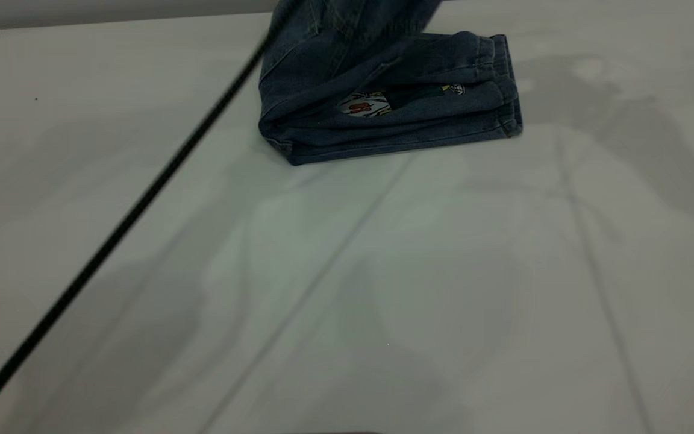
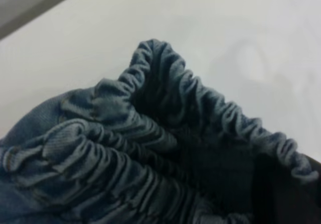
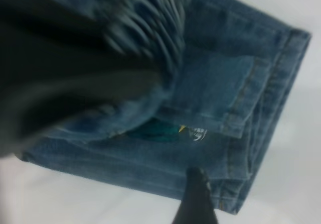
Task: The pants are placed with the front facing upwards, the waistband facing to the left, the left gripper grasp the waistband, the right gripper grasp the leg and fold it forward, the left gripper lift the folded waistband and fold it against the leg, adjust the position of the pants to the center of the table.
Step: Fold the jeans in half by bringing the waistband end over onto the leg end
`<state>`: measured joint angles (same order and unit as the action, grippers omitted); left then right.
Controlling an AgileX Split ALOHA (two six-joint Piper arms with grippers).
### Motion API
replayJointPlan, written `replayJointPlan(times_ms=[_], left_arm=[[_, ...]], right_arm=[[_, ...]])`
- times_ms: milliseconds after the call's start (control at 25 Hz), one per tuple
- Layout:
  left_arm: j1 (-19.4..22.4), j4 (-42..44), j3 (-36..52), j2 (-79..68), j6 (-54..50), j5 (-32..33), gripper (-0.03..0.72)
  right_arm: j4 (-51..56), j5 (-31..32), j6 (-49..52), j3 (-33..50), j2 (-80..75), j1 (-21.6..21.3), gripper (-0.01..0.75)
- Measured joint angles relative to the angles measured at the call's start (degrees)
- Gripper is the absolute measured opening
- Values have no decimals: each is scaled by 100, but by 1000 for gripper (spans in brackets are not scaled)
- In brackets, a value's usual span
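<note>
One fold done: pants [image 1: 383,108] doubled near surface's [image 1: 347,301] far edge; my left tool lifting waistband [image 2: 200,113], grip unconfirmed; centring left.

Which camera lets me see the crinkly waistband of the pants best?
The left wrist view: the ruffled waistband fills it, close up. The right wrist view shows only a blurred bit above the folded pants. In the exterior view the pants run off the top edge, so I can't pick it out.

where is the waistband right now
Raised above the folded pants at the table's far edge; the left wrist view shows the waistband close up.
</note>
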<state>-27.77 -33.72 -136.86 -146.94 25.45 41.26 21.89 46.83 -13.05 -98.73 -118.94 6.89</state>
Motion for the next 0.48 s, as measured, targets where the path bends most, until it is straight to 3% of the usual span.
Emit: replayJointPlan(times_ms=[200, 480], left_arm=[[-123, -19, 0, -105, 0, -68, 150], [-136, -47, 0, -65, -17, 60, 484]], right_arm=[[-5, 38, 0, 0, 221, -41, 484], [-5, 181, 0, 0, 442, -48, 484]])
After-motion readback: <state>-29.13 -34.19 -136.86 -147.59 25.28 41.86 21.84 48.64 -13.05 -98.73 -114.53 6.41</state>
